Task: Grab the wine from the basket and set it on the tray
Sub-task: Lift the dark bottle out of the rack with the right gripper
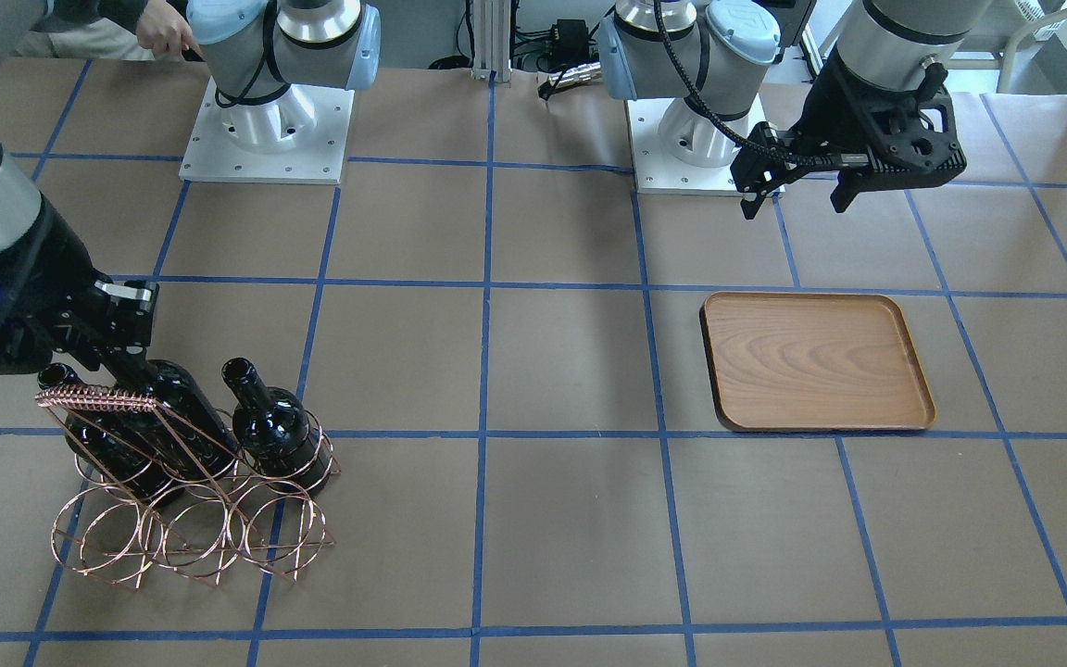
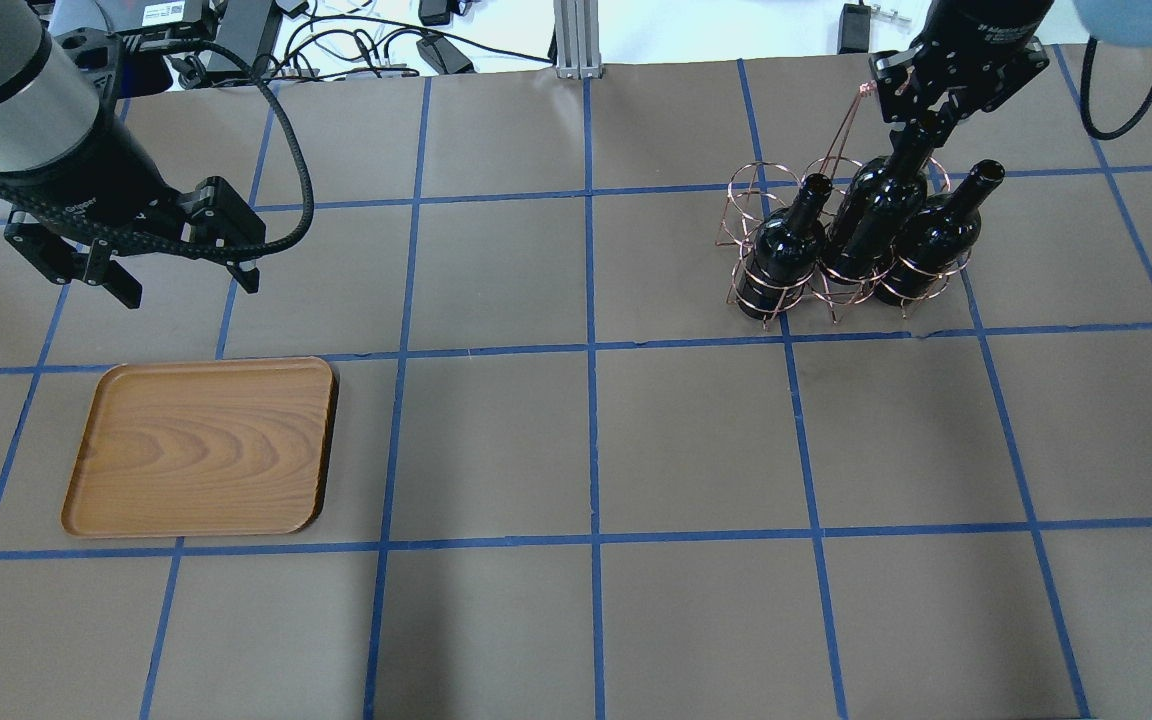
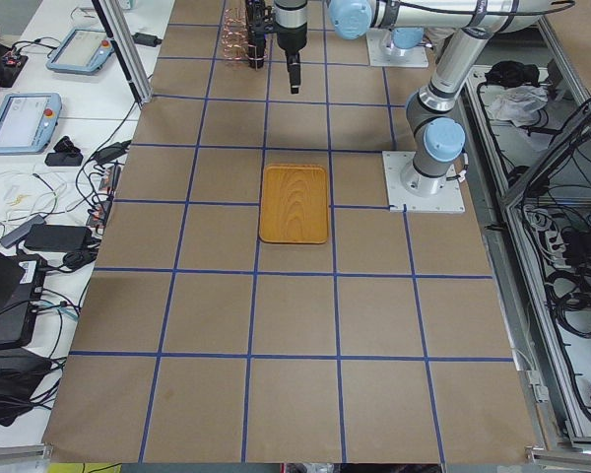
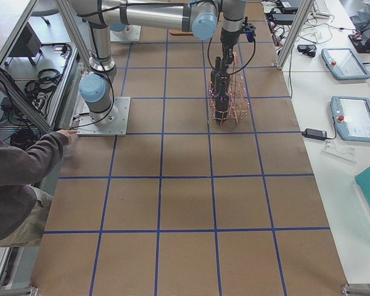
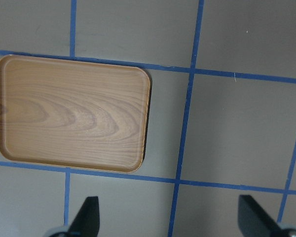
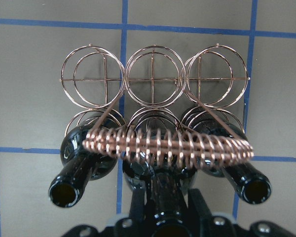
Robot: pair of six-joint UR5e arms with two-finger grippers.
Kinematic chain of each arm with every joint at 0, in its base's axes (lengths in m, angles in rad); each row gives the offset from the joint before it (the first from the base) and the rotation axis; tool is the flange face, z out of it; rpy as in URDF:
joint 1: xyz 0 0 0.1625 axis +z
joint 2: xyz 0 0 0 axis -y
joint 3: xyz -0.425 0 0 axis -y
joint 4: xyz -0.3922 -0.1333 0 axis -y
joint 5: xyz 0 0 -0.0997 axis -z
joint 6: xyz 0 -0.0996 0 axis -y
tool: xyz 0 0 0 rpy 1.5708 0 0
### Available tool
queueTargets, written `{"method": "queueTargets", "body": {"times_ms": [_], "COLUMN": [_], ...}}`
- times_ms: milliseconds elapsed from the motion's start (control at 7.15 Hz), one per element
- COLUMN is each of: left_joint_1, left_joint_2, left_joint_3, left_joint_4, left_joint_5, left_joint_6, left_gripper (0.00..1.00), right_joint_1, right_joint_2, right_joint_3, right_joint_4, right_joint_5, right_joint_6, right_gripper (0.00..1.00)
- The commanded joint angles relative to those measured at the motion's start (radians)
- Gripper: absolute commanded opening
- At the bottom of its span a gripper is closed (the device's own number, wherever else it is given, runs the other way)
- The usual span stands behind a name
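Observation:
Three glossy black wine bottles stand in one row of the copper wire basket (image 2: 758,196), the row nearer my right arm; the other row's rings (image 6: 155,76) are empty. My right gripper (image 2: 921,112) is shut on the neck of the middle wine bottle (image 2: 871,220), just behind the coiled handle bar (image 6: 167,143). The two outer bottles (image 2: 786,250) (image 2: 936,235) lean outward. The wooden tray (image 2: 201,445) lies empty far to the left. My left gripper (image 2: 186,285) hangs open and empty above the table beyond the tray's far edge.
An operator's hand (image 1: 163,28) rests by the right arm's base plate (image 1: 265,130); the person (image 4: 24,172) stands at that table side. The left arm's base (image 1: 696,139) sits near the tray (image 1: 816,361). Blue tape grids the brown table.

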Motion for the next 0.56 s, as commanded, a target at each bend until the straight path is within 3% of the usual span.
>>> {"method": "queueTargets", "body": {"times_ms": [0,280,420], "left_joint_1": [-0.007,-0.006,-0.006], "left_joint_2": [0.007,0.002,-0.001], "left_joint_3": [-0.003,-0.001,-0.001], "left_joint_4": [0.001,0.002,0.011], "left_joint_5": [-0.004,0.011,0.01], "left_joint_6": [-0.009,-0.009,-0.009], "left_gripper": [1.0,1.0,1.0], "right_joint_1": [0.003,0.02,0.081], "right_joint_2": [-0.089,-0.137,-0.141], "right_joint_3": [-0.045,-0.02,0.035], "right_joint_4": [0.13,0.213,0.204], "right_joint_5": [0.001,0.007,0.006], "right_joint_6": [0.013,0.105,0.182], "right_gripper": [0.28,0.28,0.27]}}
